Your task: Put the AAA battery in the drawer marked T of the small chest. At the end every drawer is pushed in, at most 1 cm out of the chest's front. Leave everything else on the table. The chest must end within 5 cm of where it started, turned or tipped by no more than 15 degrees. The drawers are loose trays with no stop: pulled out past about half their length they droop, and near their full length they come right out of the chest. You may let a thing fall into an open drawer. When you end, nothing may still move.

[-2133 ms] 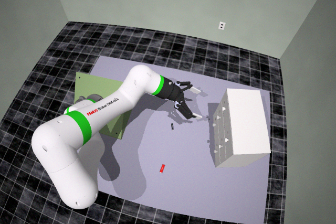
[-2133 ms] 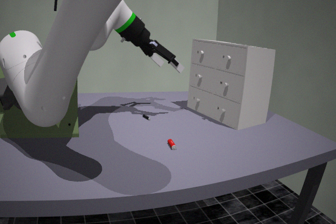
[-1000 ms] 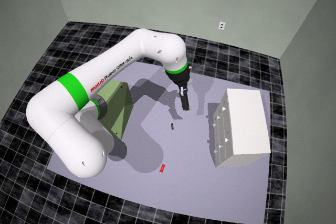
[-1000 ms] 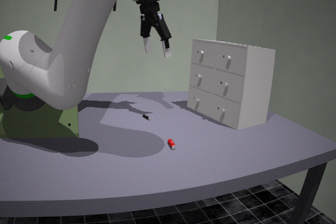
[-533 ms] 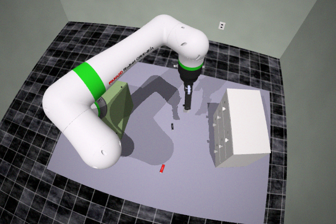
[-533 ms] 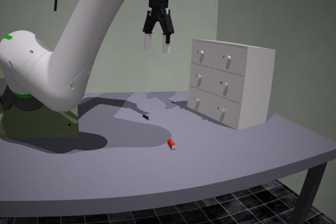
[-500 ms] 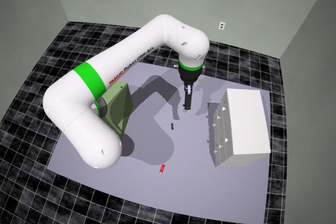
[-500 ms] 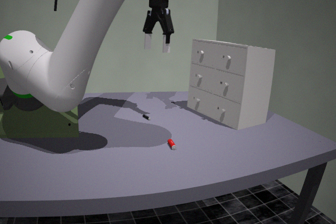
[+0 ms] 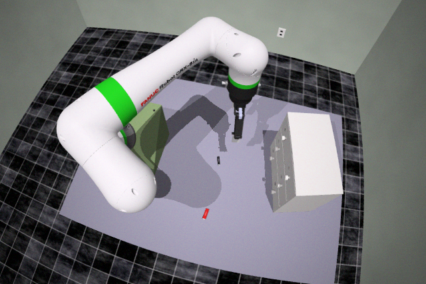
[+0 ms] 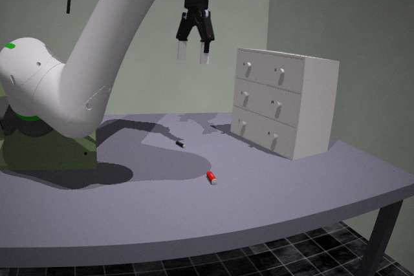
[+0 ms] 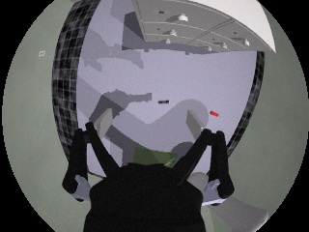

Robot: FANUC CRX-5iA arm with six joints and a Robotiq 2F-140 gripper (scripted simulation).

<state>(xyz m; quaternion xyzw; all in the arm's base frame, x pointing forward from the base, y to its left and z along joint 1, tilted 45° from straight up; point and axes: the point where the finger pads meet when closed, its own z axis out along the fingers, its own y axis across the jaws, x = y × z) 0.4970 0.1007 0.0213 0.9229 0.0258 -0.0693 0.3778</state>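
A small black battery (image 9: pixel 218 160) (image 10: pixel 180 144) (image 11: pixel 163 101), the smaller of two cylinders and seemingly the AAA, lies on its side on the table. The small white chest (image 9: pixel 313 153) (image 10: pixel 315 109) (image 11: pixel 251 16) stands upright on the right, with three rows of two drawers. All drawers look pushed in. Their marks are too small to read surely, so I cannot tell which is T. My gripper (image 9: pixel 237 138) (image 10: pixel 193 61) (image 11: pixel 149 115) is open and empty. It points down, high above the table, between the black battery and the back wall, left of the chest.
A red cylinder (image 9: pixel 206 213) (image 10: pixel 211 178) (image 11: pixel 214 114) lies on the table (image 9: pixel 261 246) (image 10: pixel 133 212), nearer the front edge than the black battery. The green robot base (image 9: pixel 161 119) (image 10: pixel 66 159) (image 11: pixel 150 157) is at the left. White knobs stick out of the chest's front.
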